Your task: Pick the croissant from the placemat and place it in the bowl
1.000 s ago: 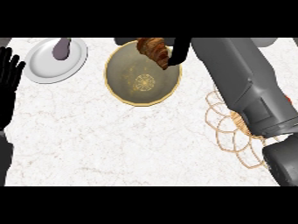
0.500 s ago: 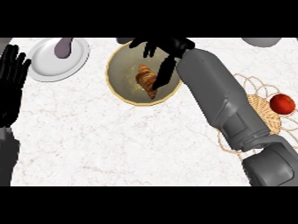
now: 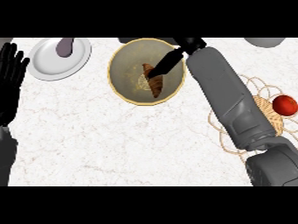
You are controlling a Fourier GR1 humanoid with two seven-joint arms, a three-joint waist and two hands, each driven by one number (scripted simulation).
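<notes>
The brown croissant (image 3: 154, 81) lies inside the tan bowl (image 3: 121, 65) at the top middle of the counter. My right hand (image 3: 188, 44) hovers at the bowl's far right rim, open, with straight fingers (image 3: 167, 64) pointing down over the croissant; I cannot tell whether they touch it. My right forearm runs from the lower right across the woven placemat (image 3: 236, 141). At the left edge my left hand (image 3: 1, 85) rests open, fingers up, holding nothing.
A white plate (image 3: 48, 65) with a purple item (image 3: 65, 45) sits left of the bowl. A red round fruit (image 3: 285, 105) lies on the placemat. A grey object (image 3: 265, 41) shows at the top right edge.
The croissant went from my right hand's grasp over the bowl's far rim down into the bowl, and the fingers uncurled from it. My forearm swung left, uncovering the placemat and red fruit.
</notes>
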